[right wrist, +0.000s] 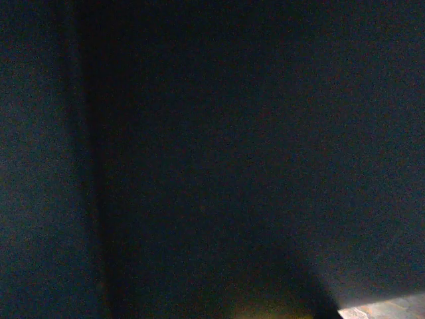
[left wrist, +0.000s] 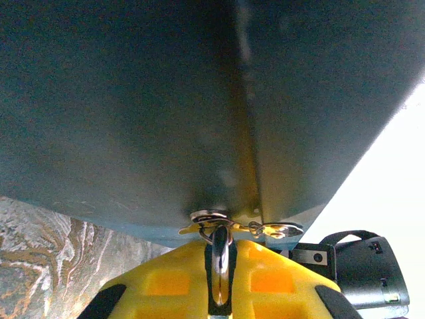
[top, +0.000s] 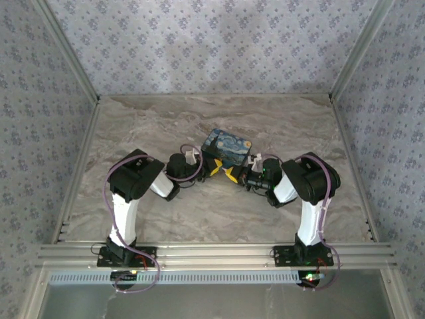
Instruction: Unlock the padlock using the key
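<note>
Left arm: reaches in from the left, so its pincer (top: 214,167) meets the work at mid-table.
Left pincer: yellow fingers (left wrist: 166,282) nearly shut, with a metal loop (left wrist: 221,256) standing in the slit between them — whether this is the padlock's shackle or the key's ring I cannot tell. Pinching it would keep it from swinging while the other arm works.
Box: a blue box (top: 228,147) with a painted lid lies on the table (top: 146,119) just behind both pincers; seen from the left wrist, its dark front side looms ahead of the fingers.
Hasp: small metal fittings (left wrist: 265,230) sit at the box's lower edge, right above the loop — likely where the padlock hangs.
Padlock: not plainly visible as a whole; judged to be at the box's near edge, between the two pincers.
Right pincer: (top: 234,174) yellow tip close beside the left one, shut; whether it holds the key cannot be told — its camera is pressed near a dark surface.
Right arm: comes in from the right, facing the left arm, as suits a hold-and-turn job.
</note>
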### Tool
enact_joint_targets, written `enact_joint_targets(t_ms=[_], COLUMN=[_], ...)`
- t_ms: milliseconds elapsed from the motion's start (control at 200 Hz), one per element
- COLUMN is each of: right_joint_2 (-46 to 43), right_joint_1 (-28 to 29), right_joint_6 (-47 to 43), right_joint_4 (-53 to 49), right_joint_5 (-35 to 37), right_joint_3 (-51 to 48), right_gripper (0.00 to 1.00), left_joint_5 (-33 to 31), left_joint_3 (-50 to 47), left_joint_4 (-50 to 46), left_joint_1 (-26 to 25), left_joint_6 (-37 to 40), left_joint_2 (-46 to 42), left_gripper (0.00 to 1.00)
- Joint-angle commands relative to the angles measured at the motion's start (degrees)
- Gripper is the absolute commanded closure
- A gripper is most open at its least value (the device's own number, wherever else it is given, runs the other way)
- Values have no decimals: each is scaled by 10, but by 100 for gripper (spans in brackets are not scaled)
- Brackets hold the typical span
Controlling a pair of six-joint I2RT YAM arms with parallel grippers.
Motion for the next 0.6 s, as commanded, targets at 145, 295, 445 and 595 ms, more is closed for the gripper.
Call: enact_joint_targets(t_ms=[145,295,445,595], right_joint_2=[6,15,23,29], right_joint_1=[12,26,38,40], right_joint_6=[18,33,50,71], right_joint_4=[1,14,26,43], right_joint_5=[16,36,55,64], right_joint_3=[21,21,27,28], right_gripper=[100,100,100,100], left_joint_5=[48,46,44,45], left_joint_3=[1,3,1,1], left_joint_4=[49,49,49,49], left_joint_1=[-11,-15,-15,-16], left_joint_6=[8,10,13,13], left_joint_2=[-16,-16,-17,-19], left_gripper=[100,100,100,100])
